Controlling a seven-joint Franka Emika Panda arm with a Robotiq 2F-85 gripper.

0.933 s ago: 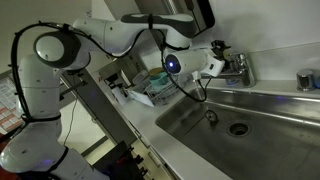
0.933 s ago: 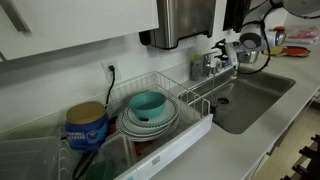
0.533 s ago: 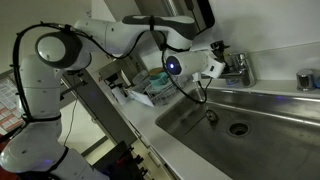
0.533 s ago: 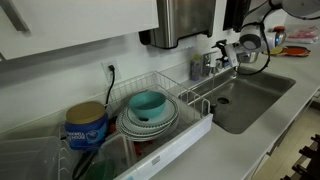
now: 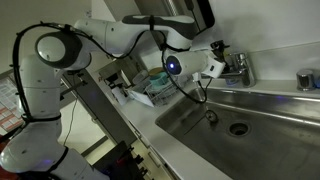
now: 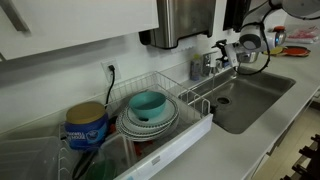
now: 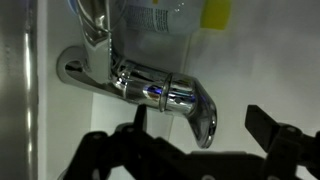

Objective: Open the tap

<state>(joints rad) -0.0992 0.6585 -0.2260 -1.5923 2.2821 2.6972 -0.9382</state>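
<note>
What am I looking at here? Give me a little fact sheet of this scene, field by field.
Place: kitchen counter with a steel sink
Robot: white arm reaching to the tap
Gripper: gripper open; in the wrist view the tap's lever tip sits between its fingers, not clamped
Nearby: dish rack holding plates and a teal bowl
</note>
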